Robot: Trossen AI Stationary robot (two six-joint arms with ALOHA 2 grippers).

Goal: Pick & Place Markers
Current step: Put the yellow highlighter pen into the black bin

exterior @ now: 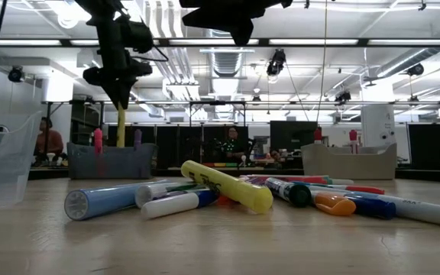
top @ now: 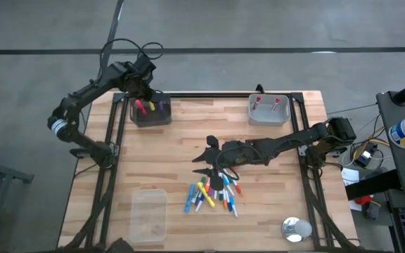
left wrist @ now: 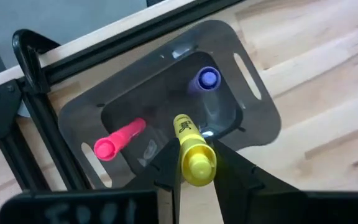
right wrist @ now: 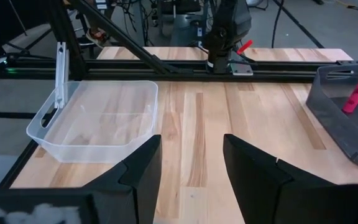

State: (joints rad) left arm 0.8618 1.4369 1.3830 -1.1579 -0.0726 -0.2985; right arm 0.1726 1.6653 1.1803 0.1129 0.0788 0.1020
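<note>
The markers (top: pixel 213 193) lie in a loose mixed-colour pile on the near middle of the table, also close up in the low view (exterior: pixel 228 187). My right gripper (top: pixel 204 157) hovers open just beyond the pile, seen at the top of the low view (exterior: pixel 239 19) and with its fingers apart in its wrist view (right wrist: pixel 191 146). My left gripper (top: pixel 144 98) is over the dark grey bin (top: pixel 162 118) at the far left, shut on a yellow marker (left wrist: pixel 194 155). A pink marker (left wrist: pixel 120 142) and a purple one (left wrist: pixel 207 79) stand leaning inside that bin. My left gripper pinches the yellow marker near its upper end (left wrist: pixel 197 165) between the two fingers (left wrist: pixel 166 168), coming from above and pointing down. The marker hangs nearly upright below the fingers (exterior: pixel 121 122), and its lower end reaches down into the dark grey bin (exterior: pixel 111 160).
A light grey bin (top: pixel 269 118) at the far right holds two red-tipped markers. A clear plastic container (top: pixel 150 211) sits at the near left, also in the right wrist view (right wrist: pixel 98 118). A round metal object (top: pixel 296 228) lies near the right corner. Bare wood shows in the table's middle.
</note>
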